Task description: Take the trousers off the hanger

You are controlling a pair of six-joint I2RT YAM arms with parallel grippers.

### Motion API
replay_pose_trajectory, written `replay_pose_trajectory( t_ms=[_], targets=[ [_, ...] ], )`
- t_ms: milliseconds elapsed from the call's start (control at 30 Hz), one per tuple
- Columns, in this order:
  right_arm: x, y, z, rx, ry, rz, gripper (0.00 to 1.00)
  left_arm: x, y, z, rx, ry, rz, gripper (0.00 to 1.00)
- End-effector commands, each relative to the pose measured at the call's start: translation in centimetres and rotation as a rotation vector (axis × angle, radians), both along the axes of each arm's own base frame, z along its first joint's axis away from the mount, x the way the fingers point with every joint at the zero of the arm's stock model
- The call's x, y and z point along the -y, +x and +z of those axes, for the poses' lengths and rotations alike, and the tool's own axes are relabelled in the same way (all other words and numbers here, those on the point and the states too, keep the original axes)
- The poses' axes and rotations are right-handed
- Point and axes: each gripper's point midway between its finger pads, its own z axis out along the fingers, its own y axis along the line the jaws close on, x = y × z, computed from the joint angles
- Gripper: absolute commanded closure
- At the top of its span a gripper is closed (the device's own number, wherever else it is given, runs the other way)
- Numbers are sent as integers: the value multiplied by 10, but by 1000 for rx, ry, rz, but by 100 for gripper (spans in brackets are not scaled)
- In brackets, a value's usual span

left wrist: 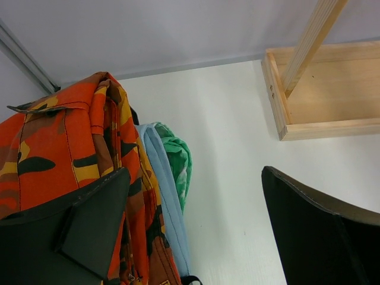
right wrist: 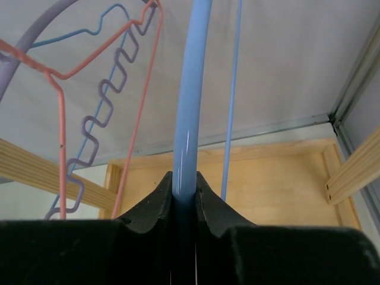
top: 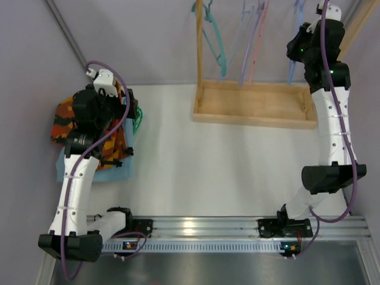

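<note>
The orange camouflage trousers [top: 65, 122] lie in a pile at the table's far left, on light blue [left wrist: 161, 178] and green [left wrist: 177, 155] garments. They fill the left of the left wrist view [left wrist: 59, 142]. My left gripper [top: 95, 104] hovers over the pile, open and empty [left wrist: 196, 228]. My right gripper [top: 300, 44] is raised at the far right, shut on the light blue hanger [right wrist: 190, 107], whose bar runs up between the fingers [right wrist: 159, 196]. No trousers hang on it.
A wooden rack base [top: 255, 104] stands at the back. Teal [top: 215, 35], purple [right wrist: 95, 119] and pink [right wrist: 62, 101] empty hangers hang from it. The rack's corner shows in the left wrist view [left wrist: 285, 107].
</note>
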Motion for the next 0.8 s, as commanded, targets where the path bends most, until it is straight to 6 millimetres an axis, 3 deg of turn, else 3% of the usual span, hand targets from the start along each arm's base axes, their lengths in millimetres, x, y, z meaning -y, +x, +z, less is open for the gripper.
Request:
replay_pose_trajectory(
  t_ms=[0,300,500,600,667,767],
  targets=[
    [-21,1,52,170,-13,36,100,0,-4,11,40,-11,2,1],
    [-71,17,41,161,-24,120,100,2,-6,12,36,-54,6,1],
    [-82,18,44,172,-3,143,100,11,-6,5,8,-76,-34,2],
    [-87,15,41,160,13,171,100,17,-2,-11,-53,-79,-63,1],
    [-90,12,37,149,20,191,92,22,3,-27,-124,-84,-85,1],
    [-91,1,38,150,25,206,80,22,11,-36,-168,-85,-82,1]
  ],
)
